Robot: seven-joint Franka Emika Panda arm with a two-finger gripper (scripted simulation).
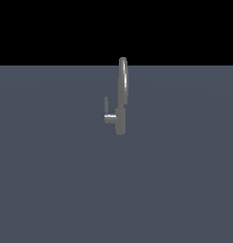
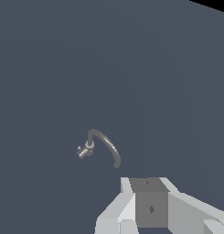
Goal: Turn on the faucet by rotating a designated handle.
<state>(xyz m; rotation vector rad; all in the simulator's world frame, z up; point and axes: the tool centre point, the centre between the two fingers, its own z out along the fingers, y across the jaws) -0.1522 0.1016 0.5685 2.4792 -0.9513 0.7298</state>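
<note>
The faucet (image 1: pixel 121 95) stands upright mid-tabletop (image 1: pixel 51 180), its handle (image 1: pixel 108 114) sticking out at nine o'clock in the exterior view. The tool (image 2: pixel 150 205) hangs high above, well apart from it, looking down. Its fingertips are out of view, so I cannot tell their spread.

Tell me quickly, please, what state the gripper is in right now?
Gripper: cannot be told; only part of it shows in the wrist view, fingertips out of frame. It holds nothing visible and is well away from the faucet.
</note>
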